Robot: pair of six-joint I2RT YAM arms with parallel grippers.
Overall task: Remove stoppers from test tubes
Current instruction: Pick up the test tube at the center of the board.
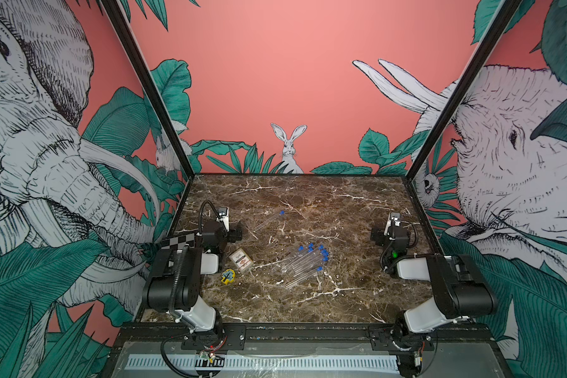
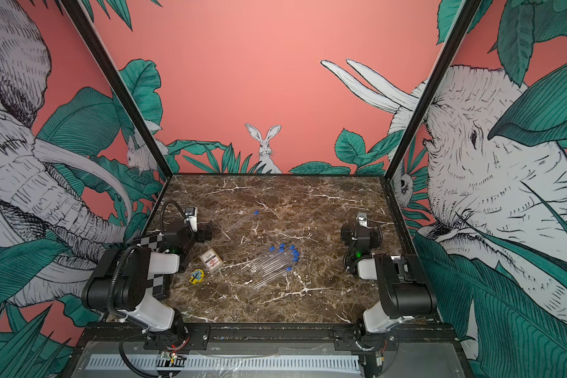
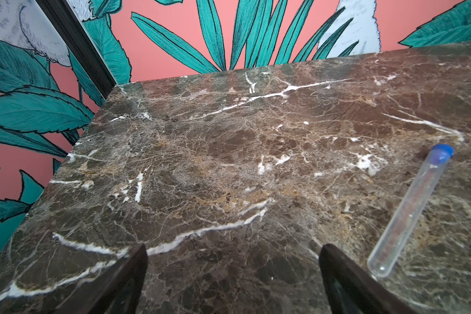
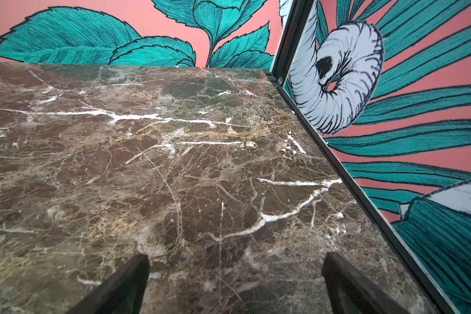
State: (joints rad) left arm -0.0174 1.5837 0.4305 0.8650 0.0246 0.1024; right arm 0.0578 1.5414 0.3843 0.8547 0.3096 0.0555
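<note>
The left pincer point(image 3: 233, 252) stands spread wide above the marble tabletop point(image 1: 308, 203), its two dark fingers point(image 3: 136, 261) well apart with only bare stone between them. The right pincer point(image 4: 235, 261) is spread just as wide and also grips nothing, with veined marble filling the gap between its fingers point(image 4: 337, 269).

One lone tube point(image 3: 408, 212) lies flat just beside a finger of the left pincer, on the side toward the right pincer. Its rounded closed end is near that fingertip and its mouth points ahead, away from the pincer. A blue stopper point(image 3: 442, 152) is seated in that mouth. In both top views the same tube point(image 1: 269, 222) point(image 2: 242, 221) is set apart from the others.

The rest of the test tubes point(image 1: 303, 265) point(image 2: 274, 266) lie in a loose sheaf between the two pincers, set back from both toward the arm bases and well apart from either. They are roughly parallel (some overlap, so an exact count cannot be made out). Their stoppers point(image 1: 324, 252) point(image 2: 295, 252) are in place, clustered at the end of the sheaf nearer the right pincer.

Behind the left pincer, close to that arm, a flat clear card case point(image 1: 240, 259) rests on the tabletop. A small yellow piece point(image 1: 228, 275) lies just beside it, farther back.
</note>
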